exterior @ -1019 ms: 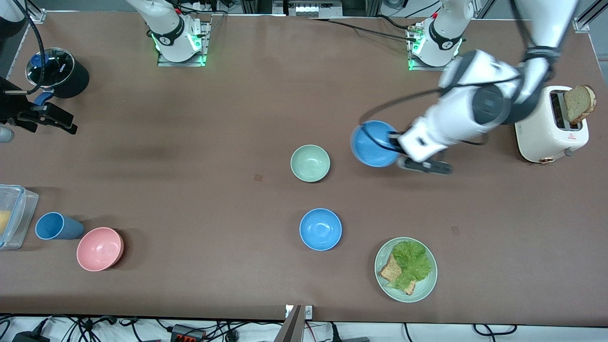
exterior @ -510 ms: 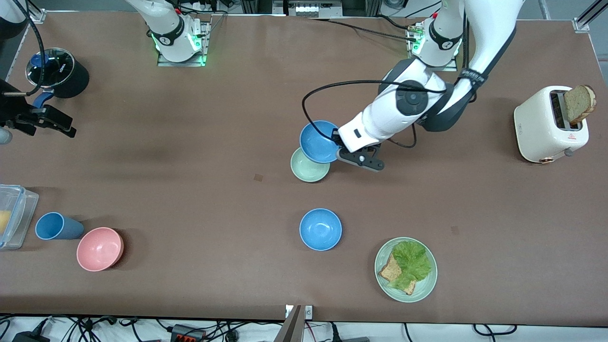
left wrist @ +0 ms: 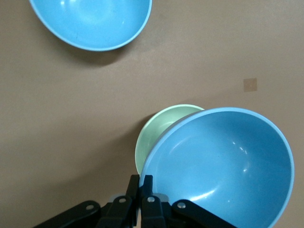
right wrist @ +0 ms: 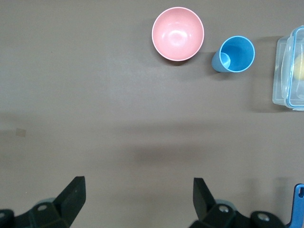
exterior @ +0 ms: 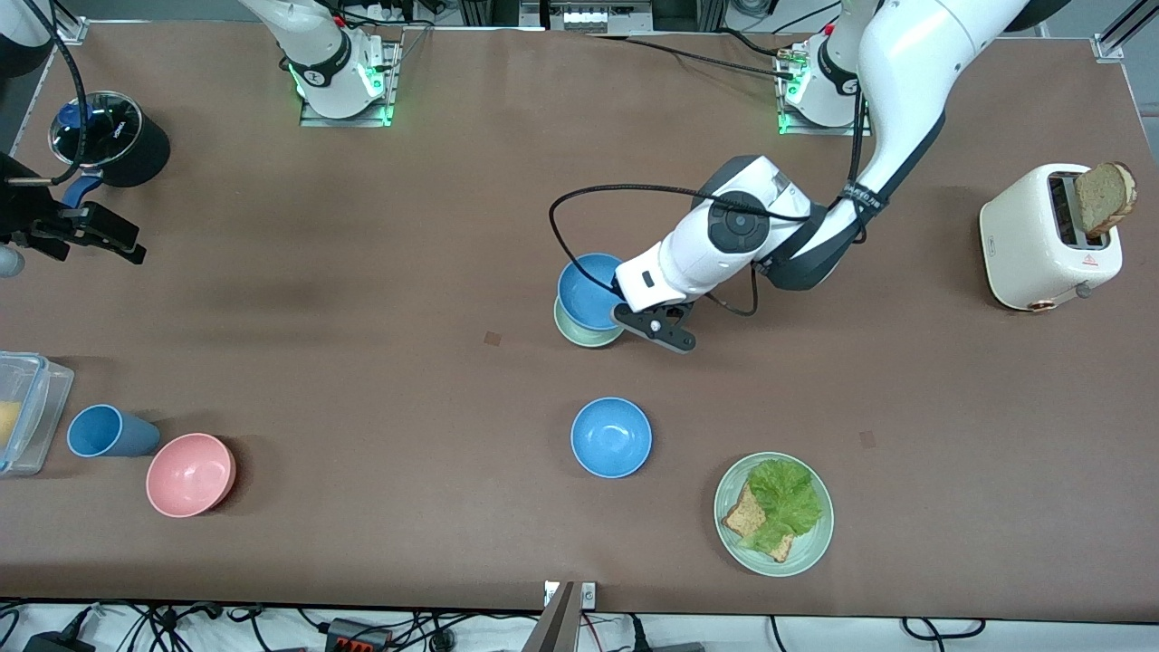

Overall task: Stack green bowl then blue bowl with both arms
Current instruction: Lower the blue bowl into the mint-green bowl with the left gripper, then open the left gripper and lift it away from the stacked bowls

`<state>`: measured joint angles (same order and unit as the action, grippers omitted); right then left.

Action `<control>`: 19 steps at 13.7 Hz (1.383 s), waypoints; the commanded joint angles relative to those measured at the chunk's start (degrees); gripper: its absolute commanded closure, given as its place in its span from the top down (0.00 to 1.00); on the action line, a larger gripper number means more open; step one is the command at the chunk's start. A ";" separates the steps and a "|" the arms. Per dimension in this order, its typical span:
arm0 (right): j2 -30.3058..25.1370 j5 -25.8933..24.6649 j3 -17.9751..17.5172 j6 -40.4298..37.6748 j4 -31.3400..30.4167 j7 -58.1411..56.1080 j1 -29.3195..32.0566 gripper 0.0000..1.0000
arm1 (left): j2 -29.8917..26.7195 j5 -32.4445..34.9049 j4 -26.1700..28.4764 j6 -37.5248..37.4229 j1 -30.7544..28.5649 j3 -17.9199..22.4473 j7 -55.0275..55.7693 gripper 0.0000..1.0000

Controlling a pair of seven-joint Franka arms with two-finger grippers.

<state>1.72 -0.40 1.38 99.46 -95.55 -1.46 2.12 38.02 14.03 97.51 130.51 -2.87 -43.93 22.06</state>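
Blue bowl (exterior: 587, 290) pinched at rim by closed left gripper (exterior: 625, 312), over green bowl (exterior: 579, 332); right gripper (right wrist: 137, 199) wide open, empty.

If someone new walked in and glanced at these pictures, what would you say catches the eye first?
Most striking is the left gripper, shut on the rim of a blue bowl and holding it just over the green bowl at mid-table. A second blue bowl sits alone, nearer the front camera. At the left arm's end of the table, a cream toaster has a slice of bread sticking out.
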 commanded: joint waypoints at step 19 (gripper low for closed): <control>-0.93 -0.21 -0.24 -2.17 -0.78 -0.39 0.26 1.00 | 5.14 11.90 -3.55 2.29 4.54 2.80 -2.90 0.34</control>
<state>1.74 -0.41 1.39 97.57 -95.57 -1.46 2.14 42.54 24.85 95.51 132.80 1.19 -41.80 19.76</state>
